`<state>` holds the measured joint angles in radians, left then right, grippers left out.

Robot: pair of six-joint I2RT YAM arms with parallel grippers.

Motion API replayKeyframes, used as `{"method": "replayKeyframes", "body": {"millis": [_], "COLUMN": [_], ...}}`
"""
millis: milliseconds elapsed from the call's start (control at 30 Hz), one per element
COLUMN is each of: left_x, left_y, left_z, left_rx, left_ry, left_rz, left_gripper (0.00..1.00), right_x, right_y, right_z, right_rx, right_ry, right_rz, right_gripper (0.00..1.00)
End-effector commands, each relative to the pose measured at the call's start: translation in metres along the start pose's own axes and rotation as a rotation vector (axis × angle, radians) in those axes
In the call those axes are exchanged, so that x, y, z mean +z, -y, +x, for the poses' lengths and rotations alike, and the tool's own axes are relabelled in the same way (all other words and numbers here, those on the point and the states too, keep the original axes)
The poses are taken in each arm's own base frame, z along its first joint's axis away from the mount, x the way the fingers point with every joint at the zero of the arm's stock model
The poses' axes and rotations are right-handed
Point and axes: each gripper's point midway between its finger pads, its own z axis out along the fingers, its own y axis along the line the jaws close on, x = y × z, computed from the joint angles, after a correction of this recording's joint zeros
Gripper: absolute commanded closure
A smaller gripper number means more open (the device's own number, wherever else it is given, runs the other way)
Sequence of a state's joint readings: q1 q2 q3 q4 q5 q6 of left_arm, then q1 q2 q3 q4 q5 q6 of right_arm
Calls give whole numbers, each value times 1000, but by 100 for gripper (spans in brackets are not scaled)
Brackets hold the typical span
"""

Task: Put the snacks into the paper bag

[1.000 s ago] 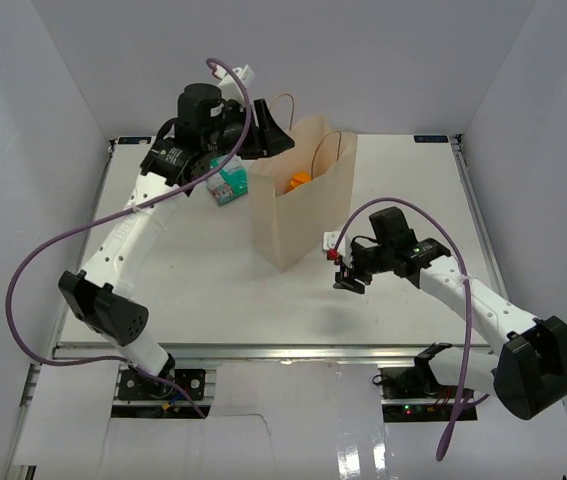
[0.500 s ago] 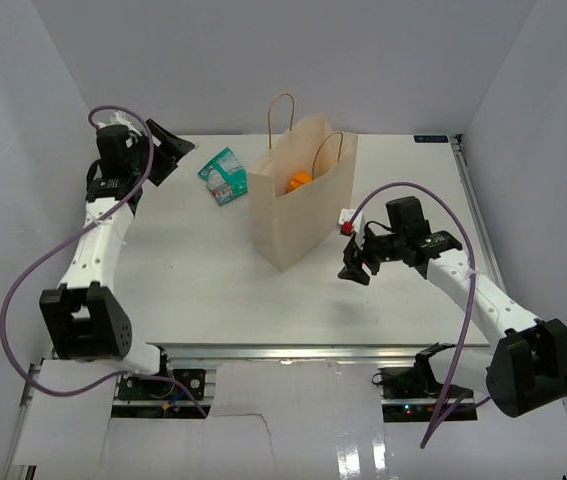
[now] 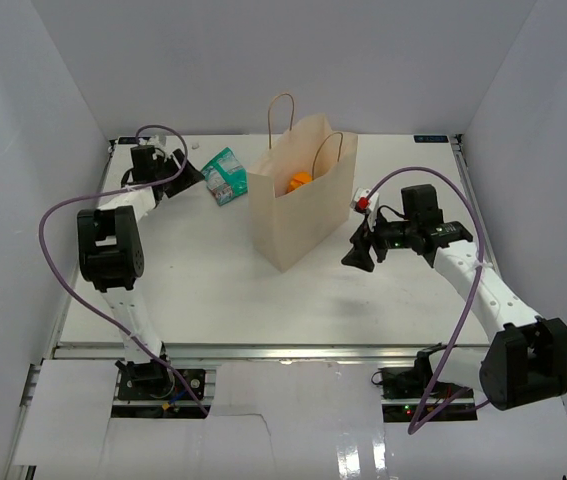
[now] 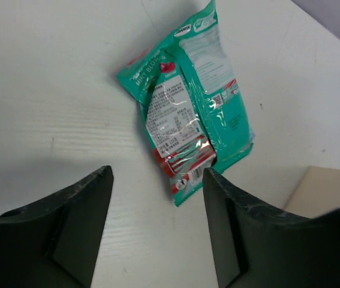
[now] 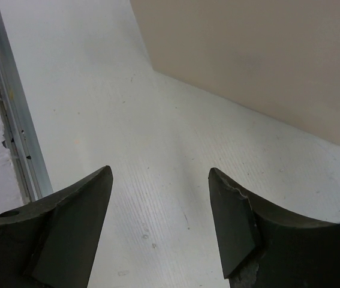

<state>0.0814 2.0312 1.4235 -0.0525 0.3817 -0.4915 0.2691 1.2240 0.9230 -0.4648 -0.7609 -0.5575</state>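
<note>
The tan paper bag point(image 3: 298, 205) stands upright mid-table with its handles up. An orange-yellow pouch point(image 3: 300, 181) shows inside its open top. A teal-green packet point(image 3: 224, 175) lies flat on the table left of the bag; in the left wrist view it point(image 4: 187, 114) lies just beyond my fingertips. My left gripper point(image 3: 187, 176) point(image 4: 158, 231) is open and empty, low over the table beside that packet. My right gripper point(image 3: 357, 250) point(image 5: 161, 225) is open and empty, right of the bag, facing its wall point(image 5: 265, 60). The purple and pink-red packets are out of view.
The white table point(image 3: 203, 290) is boxed in by white walls on three sides. A metal rail runs along the table's edge point(image 5: 8, 120). A corner of the bag shows in the left wrist view point(image 4: 328, 186).
My left arm has swung from above the bag's top down to the far left, ending low beside the teal packet. My right gripper has drifted right and back, away from the bag.
</note>
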Motion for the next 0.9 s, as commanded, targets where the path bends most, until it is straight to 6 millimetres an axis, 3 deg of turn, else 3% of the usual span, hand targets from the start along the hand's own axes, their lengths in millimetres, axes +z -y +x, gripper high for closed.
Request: {"method": "replayKeyframes", "body": {"millis": [0,67,200,333,433,533,733,867], "left_x": [-8,-2,26,47,57,64,81,88], "left_y": [24,19,4,0,-2,-1,-6,-8], "left_z": [-48,-56,-48,-40,-36,-41,-40,-42], "left_rx": [343,438,522,560,579,614,599,601], "left_ry": [224,246,210,178,164,173,166,171], "left_rz": [76,53,61,104,127,143,154,153], "left_gripper": [26,24,23,26,28,32,59,58], "right_x": [-11,-11,-11,-16,-24,-32,-35,-36], "right_y": [-2,-3,-2,5,10,18,27,31], "right_z": [-22,-22,-24,-35,-53,-74,-98,-100], "right_rx": [-62,-63,-81,-130,-173,-191,-168,-164], "right_ry": [54,56,59,72,116,157,202,204], "right_rz": [3,0,-9,11,17,24,4,8], "right_gripper": [28,28,28,27,26,26,26,26]}}
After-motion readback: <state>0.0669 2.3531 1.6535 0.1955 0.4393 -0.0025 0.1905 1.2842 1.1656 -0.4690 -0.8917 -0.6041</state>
